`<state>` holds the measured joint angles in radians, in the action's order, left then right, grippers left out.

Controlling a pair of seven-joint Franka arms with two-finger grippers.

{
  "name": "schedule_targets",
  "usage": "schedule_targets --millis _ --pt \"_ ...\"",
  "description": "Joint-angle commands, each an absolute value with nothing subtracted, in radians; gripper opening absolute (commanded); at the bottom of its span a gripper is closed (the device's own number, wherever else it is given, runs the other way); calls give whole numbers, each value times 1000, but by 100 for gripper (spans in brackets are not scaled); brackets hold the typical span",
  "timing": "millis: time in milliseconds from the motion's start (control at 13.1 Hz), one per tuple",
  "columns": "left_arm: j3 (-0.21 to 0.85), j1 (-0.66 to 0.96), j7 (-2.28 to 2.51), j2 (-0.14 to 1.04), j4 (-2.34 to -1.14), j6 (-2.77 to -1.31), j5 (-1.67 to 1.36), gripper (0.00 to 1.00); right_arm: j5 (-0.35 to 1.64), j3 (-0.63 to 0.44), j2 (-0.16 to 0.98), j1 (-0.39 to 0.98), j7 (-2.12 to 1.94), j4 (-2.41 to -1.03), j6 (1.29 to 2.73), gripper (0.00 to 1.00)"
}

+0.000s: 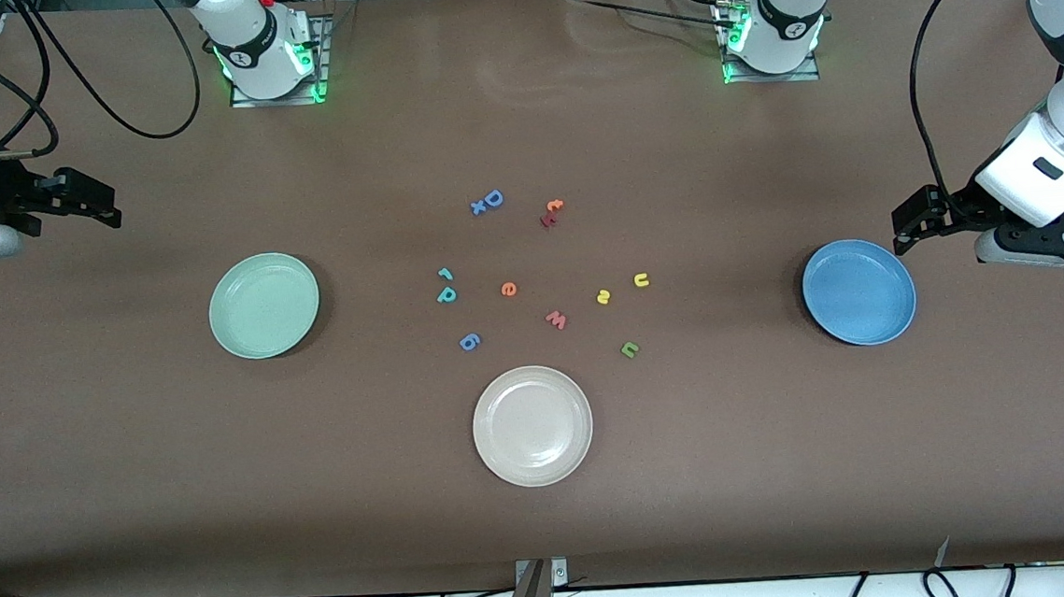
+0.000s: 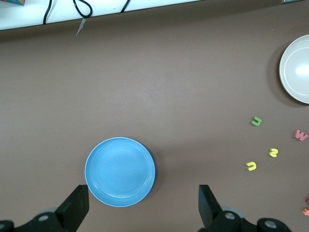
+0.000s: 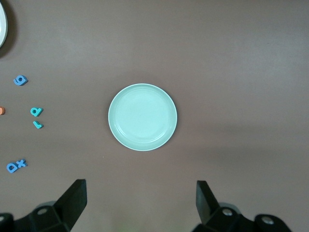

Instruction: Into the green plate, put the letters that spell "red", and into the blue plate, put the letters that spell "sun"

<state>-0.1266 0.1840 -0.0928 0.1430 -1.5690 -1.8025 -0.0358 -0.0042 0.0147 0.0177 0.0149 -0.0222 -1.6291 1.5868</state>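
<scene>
I saw the teal "r" [image 1: 444, 273], teal "d" [image 1: 446, 294] and orange "e" [image 1: 509, 289] lying loose mid-table, toward the green plate [image 1: 233, 331] at the right arm's end. The yellow "s" [image 1: 604, 297], yellow "u" [image 1: 641, 280] and green "n" [image 1: 629, 349] lay toward the blue plate [image 1: 889, 311]. Both plates held nothing. The left gripper [image 2: 143, 206] hung spread beside the blue plate; the right gripper [image 3: 141, 202] waited spread near the table's end.

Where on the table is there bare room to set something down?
Bare cloth lies between the green plate and the letters, and between the blue plate and the letters. Crowded: the letter cluster above the cream plate.
</scene>
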Motion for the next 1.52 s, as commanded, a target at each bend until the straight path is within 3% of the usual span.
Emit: schedule_targets --millis 0,1448 --pt "-123 181 -106 152 -1542 -1779 -12 100 0 17 20 11 -26 -1614 1591 100" --pt "-121 181 -107 152 -1542 -1778 -11 100 -12 21 29 12 -18 -1612 1588 100"
